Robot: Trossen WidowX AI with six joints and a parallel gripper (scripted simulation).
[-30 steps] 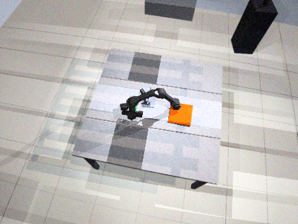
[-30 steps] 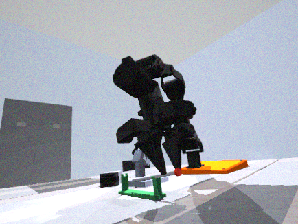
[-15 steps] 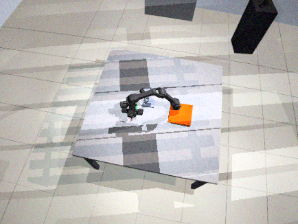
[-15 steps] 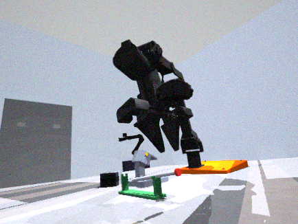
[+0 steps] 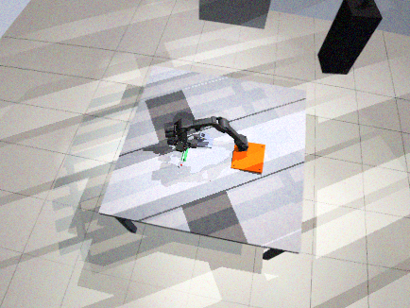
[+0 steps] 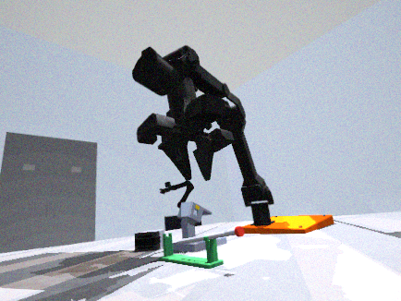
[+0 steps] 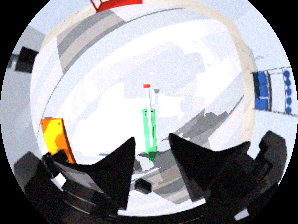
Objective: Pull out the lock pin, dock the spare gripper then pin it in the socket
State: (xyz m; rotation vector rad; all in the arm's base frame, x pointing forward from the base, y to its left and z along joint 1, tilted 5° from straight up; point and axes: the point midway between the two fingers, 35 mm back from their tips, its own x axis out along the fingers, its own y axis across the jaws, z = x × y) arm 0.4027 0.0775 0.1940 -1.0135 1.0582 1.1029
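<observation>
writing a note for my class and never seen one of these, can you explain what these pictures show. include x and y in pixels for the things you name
The machine is one black jointed robot arm, bolted to a flat orange square plate (image 5: 255, 162) (image 6: 296, 223) (image 7: 52, 137) on a table. At its far end is a black two-fingered claw (image 6: 198, 179) (image 7: 152, 137).

The top picture looks down on the table; the exterior one looks from low beside it; the round-edged one comes from a camera at the wrist, with the fingers at the bottom.

On the table, a grey pin with a red ball end (image 6: 238, 231) (image 7: 146, 86) lies across a small green two-post stand (image 6: 191, 261) (image 7: 153, 129). Behind it in the exterior view is a pale grey upright mount (image 6: 187, 226).

The claw is open and holds nothing.
</observation>
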